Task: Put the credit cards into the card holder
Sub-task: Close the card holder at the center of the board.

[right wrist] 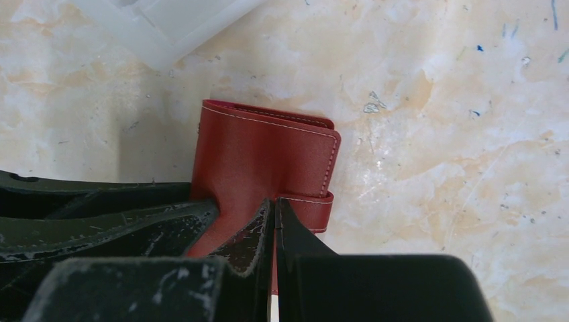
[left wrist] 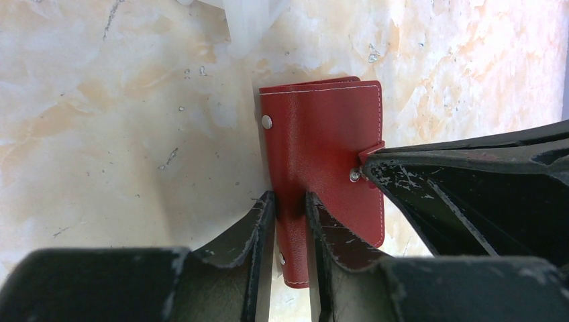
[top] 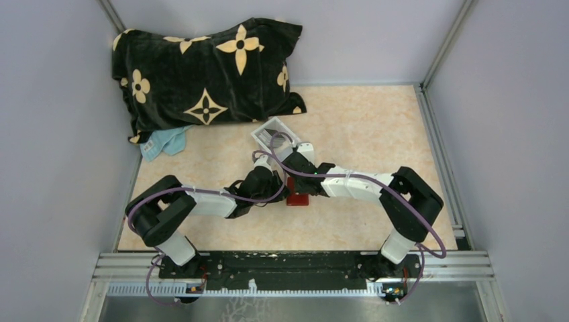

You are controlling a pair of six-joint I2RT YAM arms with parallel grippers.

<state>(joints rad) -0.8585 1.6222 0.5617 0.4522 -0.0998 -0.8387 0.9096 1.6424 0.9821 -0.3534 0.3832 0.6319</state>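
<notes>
Left end effector (left wrist: pixel 290 225) first: its fingers (left wrist: pixel 263 225) stand slightly apart and clamp the near-left edge of the card holder (left wrist: pixel 322 127), which rises as a ridge between them. The card holder itself is red leather-look with pale stitching and metal studs. It's folded closed and sits mid-worktop (left wrist: pixel 100 134), just on the near side of the white tray (right wrist: pixel 168 27). Over on the holder's right, the right end effector (right wrist: pixel 276 221) has its fingers pressed tight together, nipping the holder's closing strap (right wrist: pixel 310 204).
</notes>
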